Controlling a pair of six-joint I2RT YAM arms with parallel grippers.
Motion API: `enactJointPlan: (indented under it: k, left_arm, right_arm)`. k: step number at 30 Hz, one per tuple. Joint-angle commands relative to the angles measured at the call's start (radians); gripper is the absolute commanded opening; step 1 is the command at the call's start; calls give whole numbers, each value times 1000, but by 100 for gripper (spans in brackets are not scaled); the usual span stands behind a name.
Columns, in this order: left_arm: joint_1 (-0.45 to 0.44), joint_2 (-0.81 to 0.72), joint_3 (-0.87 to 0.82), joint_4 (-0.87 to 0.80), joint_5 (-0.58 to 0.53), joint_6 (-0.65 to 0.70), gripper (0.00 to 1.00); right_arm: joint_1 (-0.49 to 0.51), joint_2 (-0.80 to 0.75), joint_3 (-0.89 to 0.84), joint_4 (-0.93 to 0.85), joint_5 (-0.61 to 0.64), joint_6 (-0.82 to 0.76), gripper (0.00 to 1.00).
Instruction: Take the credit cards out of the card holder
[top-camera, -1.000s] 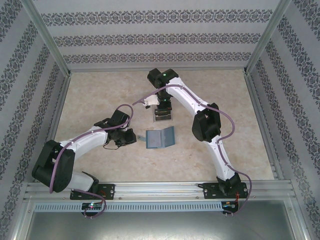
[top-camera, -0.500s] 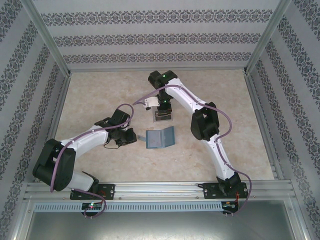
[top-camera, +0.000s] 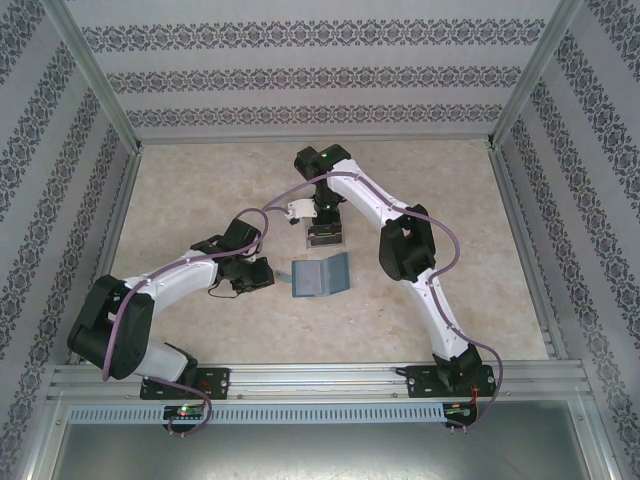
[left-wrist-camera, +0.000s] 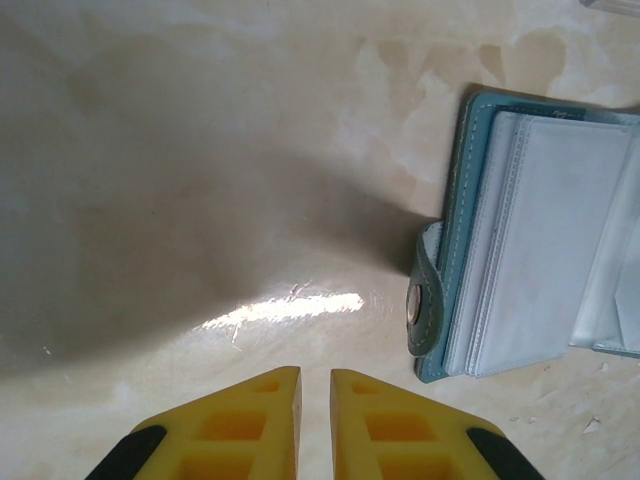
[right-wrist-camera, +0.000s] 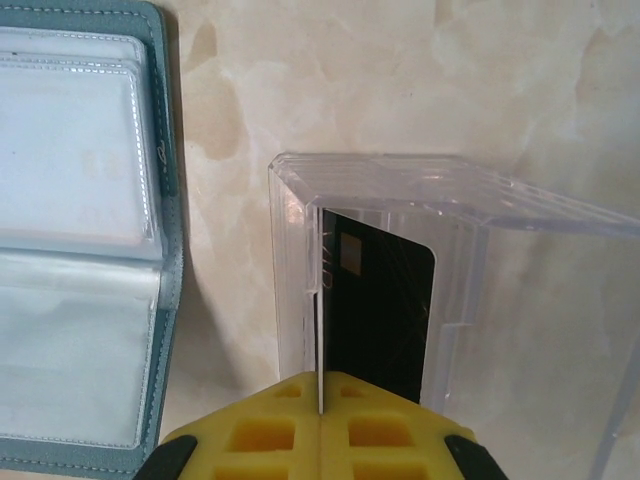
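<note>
While the card holder (top-camera: 318, 276) lies open and flat on the worktop (left-wrist-camera: 150, 150), at least two credit cards are out of it: the right hand (right-wrist-camera: 320, 400) pinches one on edge, at a clear plastic box (right-wrist-camera: 380, 180) just beside the holder, and a dark one lies in the box. The left hand (left-wrist-camera: 315, 400) hovers near the holder's tab (left-wrist-camera: 425, 300), fingers almost together, holding nothing. The sleeves that show look pale and empty, though whether another card hides there cannot be told; setting the held card down seems the step left.
</note>
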Motion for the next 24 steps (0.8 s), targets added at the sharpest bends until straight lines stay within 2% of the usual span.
enactJointPlan:
  k: [1, 4, 14, 18, 24]
  left_arm:
    - [10, 10, 19, 30, 10, -4, 16]
    - [11, 10, 19, 34, 15, -6, 16]
    - [11, 34, 57, 28, 36, 6, 16]
    - [8, 46, 88, 29, 49, 14, 15]
    - [2, 61, 139, 29, 75, 21, 15]
  right_arm:
    - [3, 4, 12, -30, 34, 19, 12]
    - [2, -16, 18, -22, 71, 24, 18]
    - [2, -110, -4, 47, 141, 112, 21]
    - [-2, -184, -104, 151, 154, 219, 25]
    - [-3, -332, -308, 367, 142, 477, 25]
